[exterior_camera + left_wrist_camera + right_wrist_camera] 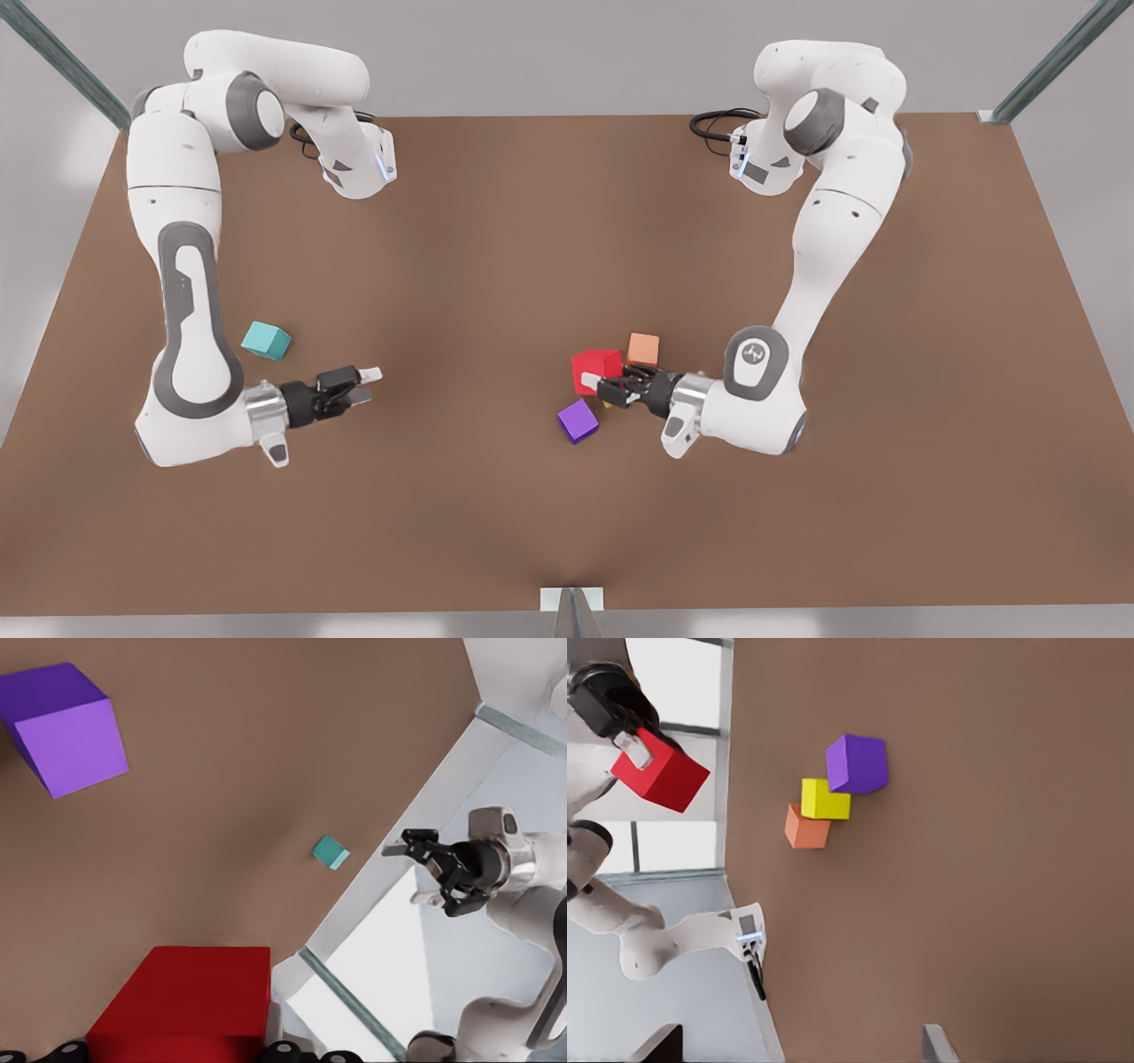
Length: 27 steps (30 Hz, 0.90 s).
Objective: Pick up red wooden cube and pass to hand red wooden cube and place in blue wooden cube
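Left gripper (pixel 605 387): on the front view's right, closed on the red wooden cube (pixel 596 369), cube raised off the table (pixel 496 230). Seen close in the left wrist view as a large red block (pixel 182 1001) between the fingers. Seen from afar in the right wrist view, cube (pixel 661 777) clamped at the far gripper (pixel 636 746), clear of the table surface.

Right gripper (pixel 365 386): on the front view's left, fingers wide apart, holding nothing, pointed toward the table's middle. Visible in the left wrist view (pixel 416 870) beyond the table edge.

Blue wooden cube (pixel 266 340): resting on the table just beside the forearm on the front view's left, near the right gripper, well apart from the red cube. Small in the left wrist view (pixel 330 851).

Purple cube (pixel 578 421): on the table near the left gripper. Orange cube (pixel 643 348): on the table just beside the red cube in the front view. Yellow cube (pixel 825 799): touching both purple (pixel 857 763) and orange (pixel 807 827) in the right wrist view.
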Each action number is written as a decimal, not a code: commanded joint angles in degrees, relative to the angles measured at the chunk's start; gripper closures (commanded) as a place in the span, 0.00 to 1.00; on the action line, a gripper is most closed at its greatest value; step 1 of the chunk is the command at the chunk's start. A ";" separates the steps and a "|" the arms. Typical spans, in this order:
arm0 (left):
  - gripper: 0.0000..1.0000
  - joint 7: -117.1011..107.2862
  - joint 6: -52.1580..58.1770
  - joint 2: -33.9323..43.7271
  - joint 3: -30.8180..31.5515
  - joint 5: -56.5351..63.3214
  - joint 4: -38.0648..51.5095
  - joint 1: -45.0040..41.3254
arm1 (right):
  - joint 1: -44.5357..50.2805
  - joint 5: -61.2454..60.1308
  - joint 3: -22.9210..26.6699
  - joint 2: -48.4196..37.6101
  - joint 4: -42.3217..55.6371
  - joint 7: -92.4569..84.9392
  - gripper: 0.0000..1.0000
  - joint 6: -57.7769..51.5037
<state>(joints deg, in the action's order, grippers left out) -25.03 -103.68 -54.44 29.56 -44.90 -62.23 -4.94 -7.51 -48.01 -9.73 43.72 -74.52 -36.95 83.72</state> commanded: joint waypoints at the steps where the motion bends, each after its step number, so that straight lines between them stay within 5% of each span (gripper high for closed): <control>1: 0.32 13.41 -2.92 -0.49 0.15 -2.03 0.01 -2.34 | 1.09 -7.97 -0.38 1.28 0.43 -67.71 0.00 0.74; 27: 0.32 35.75 -10.14 -3.39 1.03 -15.74 -0.69 -2.44 | 14.62 -39.53 -0.38 2.25 -9.59 -87.15 0.00 19.47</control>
<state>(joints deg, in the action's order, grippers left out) -2.01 -113.37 -57.93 30.54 -60.34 -62.98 -7.39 7.02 -84.99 -10.08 46.04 -84.25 -102.05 101.10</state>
